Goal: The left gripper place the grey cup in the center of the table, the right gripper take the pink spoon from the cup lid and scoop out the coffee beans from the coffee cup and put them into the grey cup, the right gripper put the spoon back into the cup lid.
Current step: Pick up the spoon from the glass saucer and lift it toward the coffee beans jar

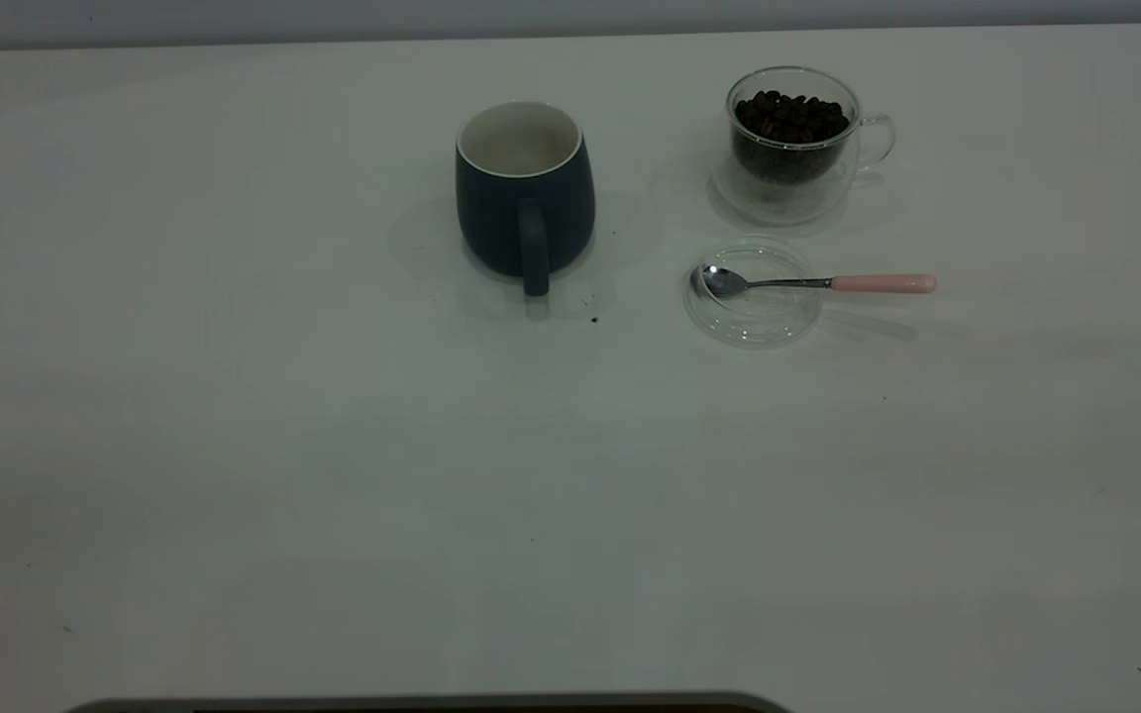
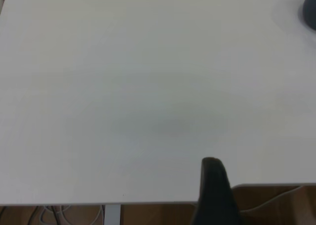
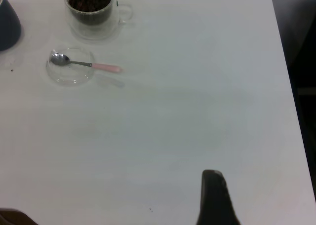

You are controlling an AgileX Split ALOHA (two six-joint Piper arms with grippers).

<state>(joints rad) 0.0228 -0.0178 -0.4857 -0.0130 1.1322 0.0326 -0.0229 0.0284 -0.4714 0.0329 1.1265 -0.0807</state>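
The grey cup [image 1: 524, 193] stands upright near the middle of the table [image 1: 333, 446], handle toward the near edge, its white inside bare. To its right stands the glass coffee cup [image 1: 793, 139], filled with coffee beans [image 1: 790, 117]. In front of that lies the clear cup lid [image 1: 754, 294]. The pink spoon [image 1: 808, 282] rests with its bowl in the lid and its pink handle pointing right. Neither arm appears in the exterior view. Only a black tip of my left gripper [image 2: 213, 185] shows, above the table's edge, far from the grey cup [image 2: 310, 10]. My right gripper [image 3: 215, 195] hovers over bare table, well away from the spoon [image 3: 86, 64].
A few dark specks [image 1: 593, 319] lie by the mug's handle. A dark rounded rim [image 1: 432, 703] runs along the bottom of the exterior view. The table's side edge [image 3: 286, 87] is close to my right gripper. Cables [image 2: 54, 214] hang below the table edge near my left gripper.
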